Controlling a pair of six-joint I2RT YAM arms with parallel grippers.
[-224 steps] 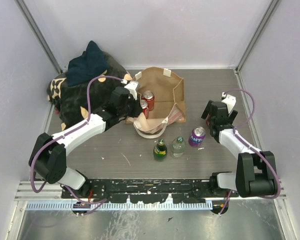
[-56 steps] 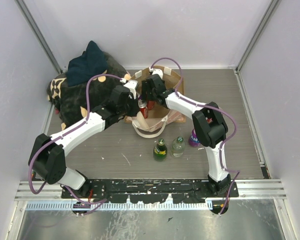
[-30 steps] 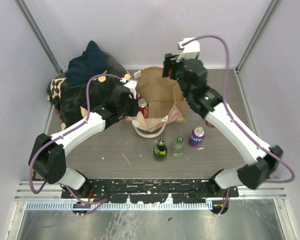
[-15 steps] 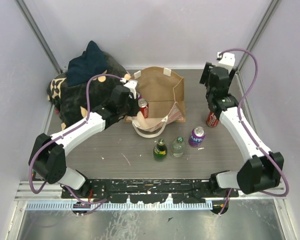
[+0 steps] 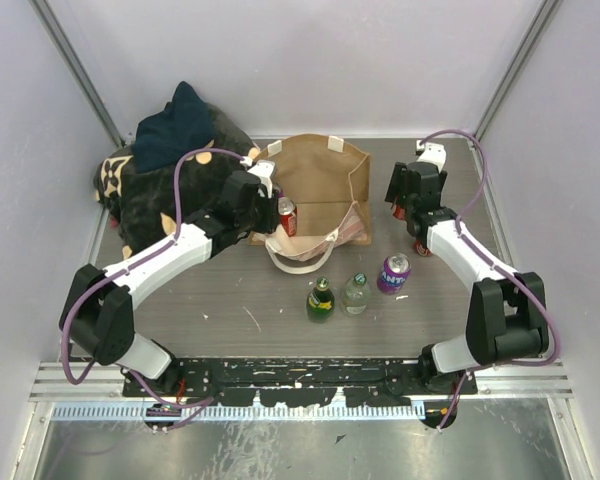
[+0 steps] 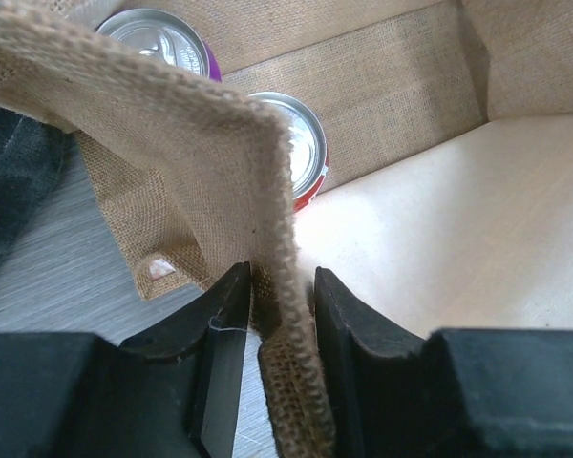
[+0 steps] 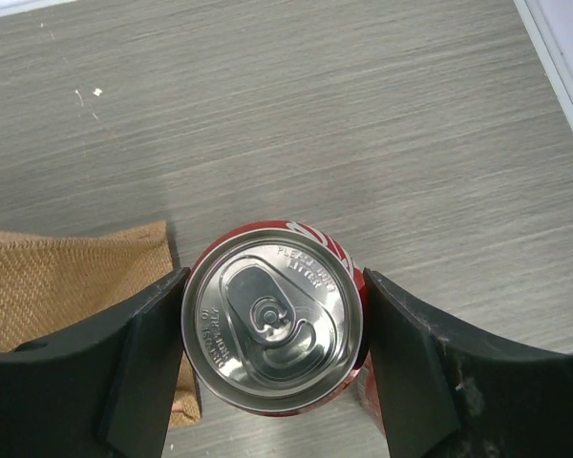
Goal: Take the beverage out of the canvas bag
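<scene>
- Fingers (image 7: 138,363) of my right gripper (image 7: 274,286) are closed against both sides of the red can (image 7: 272,324), which is upright, its silver top and pull tab facing my wrist camera.
- That can is outside the canvas bag (image 5: 320,185), just beside the bag's right wall and over the grey table (image 5: 230,290). I cannot tell whether its base touches the tabletop.
- My left gripper (image 6: 282,277) is partly open around the woven rim of the bag's left wall, one finger outside the wall and one inside.
- Inside the bag, near that rim, a second can (image 6: 291,143) with a red side stands upright. A purple-sided can (image 6: 167,38) stands just behind it.
- In front of the bag a green bottle (image 5: 320,300), a clear bottle (image 5: 355,293) and a purple can (image 5: 395,270) stand in a row on the table.
- A black bag with tan pattern (image 5: 160,200) lies to the left of the canvas bag, with a dark blue cloth (image 5: 175,125) on top of it.
</scene>
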